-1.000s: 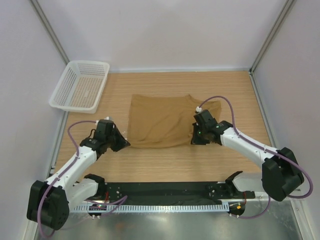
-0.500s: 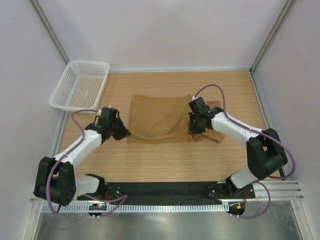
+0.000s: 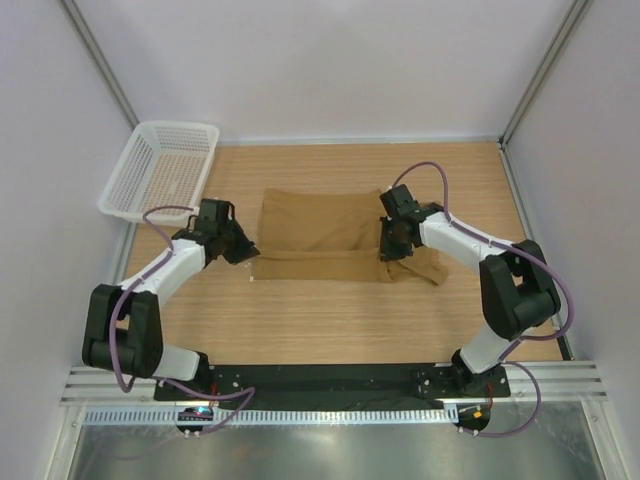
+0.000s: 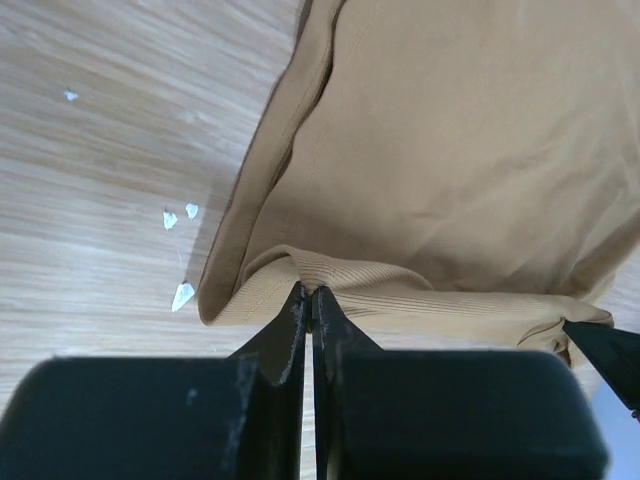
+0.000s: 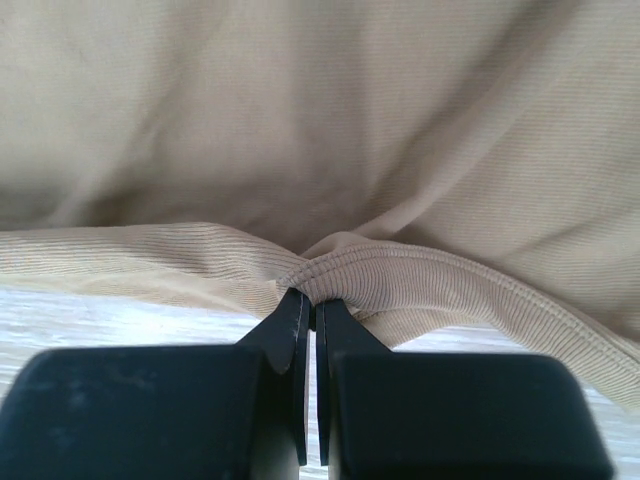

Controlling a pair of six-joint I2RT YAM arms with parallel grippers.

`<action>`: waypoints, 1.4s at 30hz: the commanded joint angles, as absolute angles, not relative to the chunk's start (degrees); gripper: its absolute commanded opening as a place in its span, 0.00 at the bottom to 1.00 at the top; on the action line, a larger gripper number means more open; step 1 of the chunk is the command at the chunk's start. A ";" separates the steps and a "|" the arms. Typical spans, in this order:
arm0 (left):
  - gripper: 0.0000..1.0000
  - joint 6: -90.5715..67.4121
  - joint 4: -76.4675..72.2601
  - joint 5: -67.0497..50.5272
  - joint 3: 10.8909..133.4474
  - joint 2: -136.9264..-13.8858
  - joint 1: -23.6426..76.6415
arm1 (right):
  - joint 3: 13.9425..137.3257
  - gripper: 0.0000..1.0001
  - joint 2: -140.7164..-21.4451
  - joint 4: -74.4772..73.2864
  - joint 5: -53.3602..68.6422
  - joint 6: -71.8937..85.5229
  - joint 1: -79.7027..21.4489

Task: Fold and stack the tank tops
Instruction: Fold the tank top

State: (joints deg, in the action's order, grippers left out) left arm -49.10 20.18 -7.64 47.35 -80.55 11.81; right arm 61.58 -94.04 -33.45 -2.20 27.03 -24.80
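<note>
Top external, soft ribbed tan tank top (image 3: 320, 225), left gripper (image 4: 308, 293) and right gripper (image 5: 310, 298) pinching hem.

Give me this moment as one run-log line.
left gripper: shut on tank top hem | right gripper: shut on tank top hem | fold: unfinished

left end effector (image 3: 246, 256): has moved away from the arm bases, carrying its pinched corner of hem with it.
right end effector (image 3: 388, 250): has moved away from the bases and a little to the left, taking its pinched hem along.
tank top (image 3: 320, 222): near edge drawn toward the far edge; the cloth now looks shorter front to back, with 2 layers along the near side.
tabletop (image 3: 330, 320): more bare wood shows on the near side of the cloth.
</note>
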 commanded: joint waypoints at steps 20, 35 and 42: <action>0.31 -47.20 16.17 -11.42 58.88 -94.04 8.62 | 73.92 0.28 -103.28 -33.93 -6.15 24.96 -20.92; 0.55 -47.29 12.92 -11.60 45.19 -79.02 8.97 | 56.87 0.64 -79.82 -34.54 -12.99 27.86 -20.57; 0.56 -48.78 5.90 -13.80 37.62 -75.15 9.05 | 48.61 0.59 -69.54 -34.46 -15.04 32.78 -15.39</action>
State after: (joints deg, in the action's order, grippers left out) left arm -47.92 12.56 -11.64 39.29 -76.95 8.93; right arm 51.53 -73.34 -34.98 -12.67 29.47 -18.31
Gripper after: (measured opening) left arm 0.558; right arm 0.592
